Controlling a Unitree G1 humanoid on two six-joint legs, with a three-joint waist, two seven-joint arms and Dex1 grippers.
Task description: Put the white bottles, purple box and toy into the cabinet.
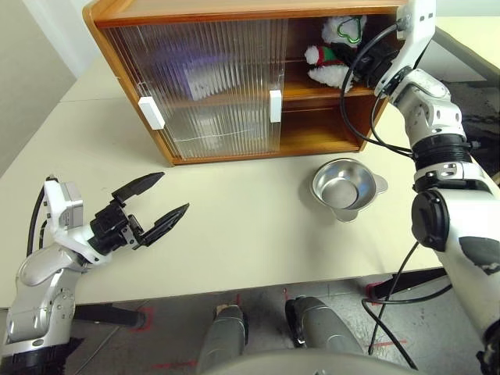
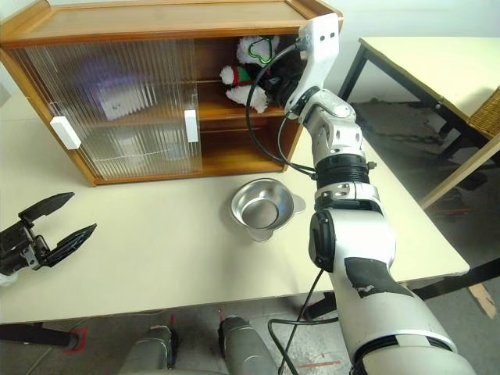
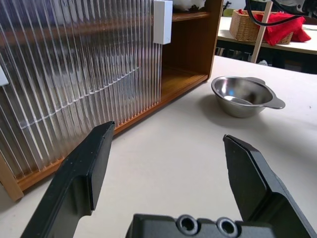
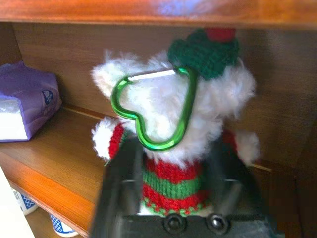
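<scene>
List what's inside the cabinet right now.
Upper shelf of the cabinet: the toy at the right tool, and the purple box beside it. White bottles peek out below. The ribbed doors blur the rest.

We see a cream table [image 1: 234,234] filling the near scene, and a pale wall [image 1: 31,62] far left. To the right stands a second light table [image 2: 437,62] on dark legs, over grey floor [image 2: 391,117]. Red tape marks [image 1: 168,365] dot the near floor.
</scene>
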